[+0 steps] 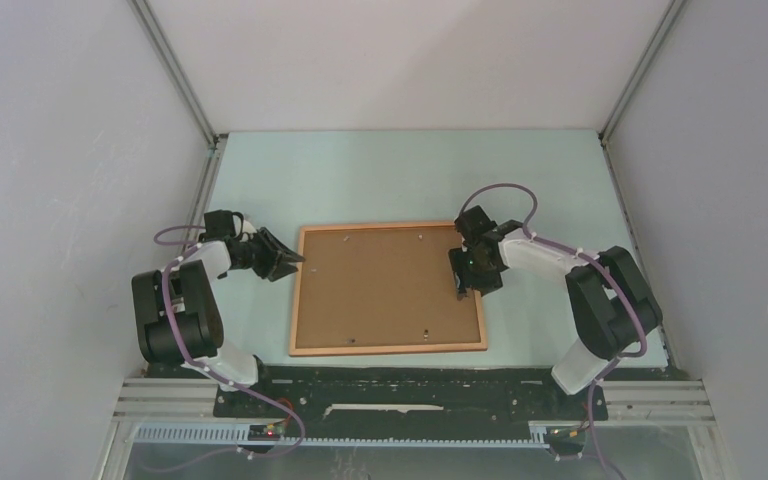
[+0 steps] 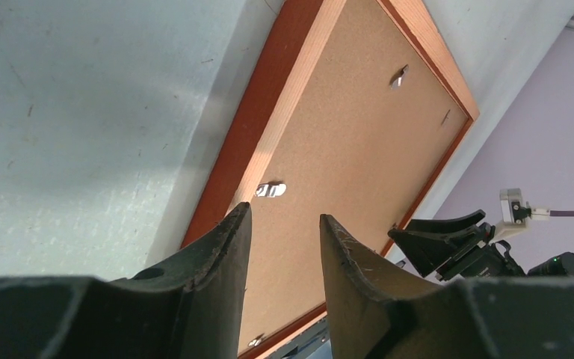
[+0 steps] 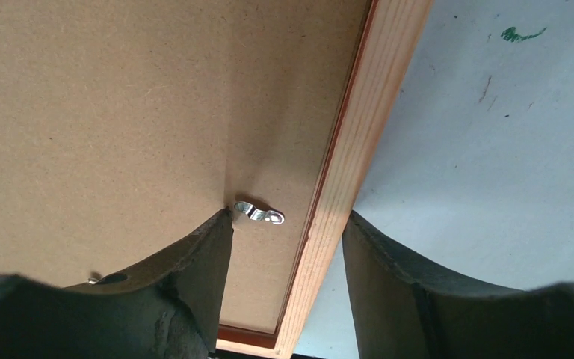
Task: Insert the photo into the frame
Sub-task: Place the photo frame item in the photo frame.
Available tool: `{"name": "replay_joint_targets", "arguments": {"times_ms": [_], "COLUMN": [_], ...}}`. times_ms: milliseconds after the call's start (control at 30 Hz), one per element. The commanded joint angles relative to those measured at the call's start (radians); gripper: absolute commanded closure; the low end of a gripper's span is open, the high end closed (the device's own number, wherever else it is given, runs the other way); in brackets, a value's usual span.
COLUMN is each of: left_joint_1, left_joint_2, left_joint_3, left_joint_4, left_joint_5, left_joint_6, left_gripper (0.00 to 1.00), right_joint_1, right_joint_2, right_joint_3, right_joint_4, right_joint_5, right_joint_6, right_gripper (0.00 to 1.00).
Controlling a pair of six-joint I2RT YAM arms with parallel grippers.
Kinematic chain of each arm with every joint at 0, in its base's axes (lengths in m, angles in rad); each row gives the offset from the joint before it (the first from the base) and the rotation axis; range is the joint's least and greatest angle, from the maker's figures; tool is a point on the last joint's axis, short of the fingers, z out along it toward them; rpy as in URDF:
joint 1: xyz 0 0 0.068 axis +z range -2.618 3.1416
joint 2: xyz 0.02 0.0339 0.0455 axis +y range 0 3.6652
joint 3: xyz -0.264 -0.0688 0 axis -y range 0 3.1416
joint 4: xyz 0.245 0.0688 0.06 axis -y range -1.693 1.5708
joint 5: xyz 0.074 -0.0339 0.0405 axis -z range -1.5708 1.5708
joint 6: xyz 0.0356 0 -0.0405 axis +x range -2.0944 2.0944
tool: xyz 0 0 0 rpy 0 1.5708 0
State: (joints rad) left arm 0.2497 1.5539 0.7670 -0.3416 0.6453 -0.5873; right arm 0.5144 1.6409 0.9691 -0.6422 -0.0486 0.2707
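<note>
**Frame face down at mid-table, a gripper at each side**

Frame [image 1: 390, 350] lies flat in the middle of the pale table [image 1: 360, 170], back side up. Its orange wooden rim runs around a brown backing board [image 1: 385, 285] that fills the whole opening.

The left gripper [image 1: 290, 258] sits at the frame's left edge, near the far corner. In its wrist view the gripper [image 2: 284, 212] has its fingers spread with nothing between them. One finger [image 2: 224, 247] is over the rim [image 2: 247, 127] and the other is over the board [image 2: 344, 134]. A small left-side clip [image 2: 271, 189] shines on the board just beyond the tips. Whether the fingers touch the wood cannot be told.

The right gripper [image 1: 463, 288] reaches over the frame's right edge, about halfway along it. Seen from its wrist, the gripper [image 3: 290, 215] is also spread and straddles the rim [image 3: 359, 127]. One finger [image 3: 202, 262] is over the board [image 3: 119, 97], its tip right beside a right-side clip [image 3: 260, 214]. The other finger hangs over the bare table [image 3: 508, 149] outside the frame. Its tip is right at the rim's outer side, but the gripper holds nothing.
</note>
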Motion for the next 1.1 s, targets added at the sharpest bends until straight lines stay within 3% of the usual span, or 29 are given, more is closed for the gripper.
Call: {"name": "replay_joint_targets", "arguments": {"times_ms": [0, 300, 633, 800, 867, 967, 1067], "left_joint_1": [-0.009, -0.008, -0.008, -0.009, -0.008, -0.008, -0.007], "left_joint_2": [-0.022, -0.012, -0.014, -0.015, -0.016, -0.012, -0.011], "left_joint_3": [-0.012, -0.013, -0.015, -0.015, -0.017, -0.017, -0.018], "left_joint_4": [0.019, 0.029, 0.032, 0.032, 0.034, 0.036, 0.040], "left_joint_5": [0.036, 0.047, 0.050, 0.051, 0.052, 0.054, 0.057], "left_joint_6": [-0.013, -0.018, -0.019, -0.020, -0.022, -0.023, -0.026], "left_gripper": [0.56, 0.59, 0.60, 0.61, 0.61, 0.61, 0.61], "right_joint_1": [0.033, 0.034, -0.002, -0.003, -0.006, -0.016, -0.023], "right_joint_2": [0.013, 0.052, 0.053, 0.039, 0.031, 0.025, 0.020], "right_joint_3": [0.000, 0.019, 0.031, 0.031, 0.031, 0.031, 0.031], "right_joint_4": [0.051, 0.073, 0.090, 0.100, 0.103, 0.108, 0.107], "right_joint_5": [0.044, 0.049, -0.005, -0.017, -0.013, -0.022, -0.028], "right_joint_6": [0.037, 0.058, 0.121, 0.129, 0.143, 0.171, 0.219], "right_gripper": [0.39, 0.48, 0.85, 0.79, 0.83, 0.98, 1.00]}}
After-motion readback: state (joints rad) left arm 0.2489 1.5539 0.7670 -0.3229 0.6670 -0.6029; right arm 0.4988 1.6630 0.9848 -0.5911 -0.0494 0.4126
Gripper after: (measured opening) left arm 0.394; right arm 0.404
